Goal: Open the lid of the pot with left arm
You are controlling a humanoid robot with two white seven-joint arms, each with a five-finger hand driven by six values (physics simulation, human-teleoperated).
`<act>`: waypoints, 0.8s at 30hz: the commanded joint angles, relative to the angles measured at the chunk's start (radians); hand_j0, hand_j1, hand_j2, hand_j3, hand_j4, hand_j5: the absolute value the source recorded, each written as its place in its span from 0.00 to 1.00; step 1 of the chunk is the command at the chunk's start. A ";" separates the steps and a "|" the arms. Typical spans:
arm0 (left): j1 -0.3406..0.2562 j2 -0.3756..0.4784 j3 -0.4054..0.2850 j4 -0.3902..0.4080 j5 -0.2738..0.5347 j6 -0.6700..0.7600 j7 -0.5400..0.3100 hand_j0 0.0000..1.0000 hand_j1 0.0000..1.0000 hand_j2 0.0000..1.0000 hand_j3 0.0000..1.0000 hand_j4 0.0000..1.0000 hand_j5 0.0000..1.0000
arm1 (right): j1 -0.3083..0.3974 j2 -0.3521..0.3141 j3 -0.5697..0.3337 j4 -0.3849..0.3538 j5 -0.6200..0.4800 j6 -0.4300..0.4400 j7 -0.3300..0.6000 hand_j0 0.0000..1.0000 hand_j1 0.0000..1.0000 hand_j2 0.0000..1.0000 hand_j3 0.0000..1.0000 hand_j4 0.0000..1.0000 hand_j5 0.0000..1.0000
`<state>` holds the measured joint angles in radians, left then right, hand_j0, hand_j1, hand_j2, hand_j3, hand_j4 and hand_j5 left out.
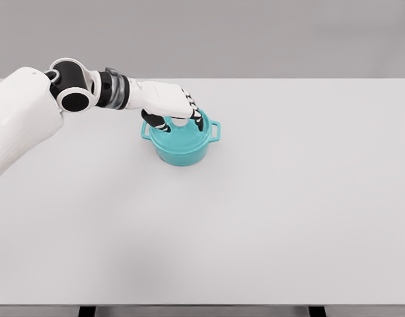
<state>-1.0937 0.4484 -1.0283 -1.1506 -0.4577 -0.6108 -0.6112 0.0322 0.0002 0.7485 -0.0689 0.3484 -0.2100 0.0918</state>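
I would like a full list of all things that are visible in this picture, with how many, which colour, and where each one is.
pot: one, teal, on the table left of the middle, toward the far side; it has two side handles.
lid: one, teal, on top of the pot, partly hidden by the hand.
table: one, white, fills most of the picture; dark legs show at the bottom edge.
wall: grey, behind the table.
left arm: one, white with black joints, comes in from the left edge.
left hand: one, white with black fingertips, over the lid, fingers curled down onto its middle.
right arm: not in view.
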 commanded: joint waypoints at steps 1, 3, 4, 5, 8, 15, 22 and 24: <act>0.000 0.001 0.001 0.000 0.004 0.002 0.000 0.72 0.72 0.72 0.72 0.72 0.72 | 0.000 0.000 0.000 0.000 0.000 0.000 0.000 1.00 1.00 1.00 1.00 1.00 1.00; 0.000 0.001 0.001 0.000 0.004 0.002 0.000 0.71 0.71 0.71 0.71 0.71 0.71 | 0.000 0.000 0.000 0.000 0.000 0.000 0.000 1.00 1.00 1.00 1.00 1.00 1.00; 0.002 0.001 0.001 0.000 0.004 0.002 0.000 0.71 0.71 0.71 0.71 0.71 0.71 | 0.000 0.000 0.000 0.000 0.000 0.000 0.000 1.00 1.00 1.00 1.00 1.00 1.00; 0.002 0.001 -0.009 0.000 0.004 0.002 0.000 0.71 0.71 0.71 0.71 0.71 0.71 | 0.000 0.000 0.000 0.000 0.000 0.000 0.000 1.00 1.00 1.00 1.00 1.00 1.00; 0.002 0.003 -0.012 0.000 0.004 0.002 0.000 0.70 0.70 0.70 0.70 0.70 0.70 | 0.000 0.000 0.000 0.000 0.000 0.000 0.000 1.00 1.00 1.00 1.00 1.00 1.00; 0.002 0.006 -0.015 -0.001 0.004 0.000 0.000 0.56 0.56 0.56 0.56 0.56 0.56 | 0.000 0.000 0.000 0.000 0.000 0.000 0.000 1.00 1.00 1.00 1.00 1.00 1.00; 0.000 0.007 -0.013 -0.001 0.002 0.000 0.000 0.51 0.51 0.51 0.51 0.51 0.51 | 0.000 0.000 0.000 0.000 0.000 0.000 0.000 1.00 1.00 1.00 1.00 1.00 1.00; -0.002 0.009 -0.013 -0.001 0.002 0.000 0.000 0.49 0.49 0.49 0.49 0.49 0.49 | 0.000 0.000 0.000 0.000 0.000 0.000 0.000 1.00 1.00 1.00 1.00 1.00 1.00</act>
<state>-1.0968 0.4556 -1.0433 -1.1519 -0.4591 -0.6133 -0.6113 0.0322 0.0002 0.7485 -0.0689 0.3484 -0.2100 0.0918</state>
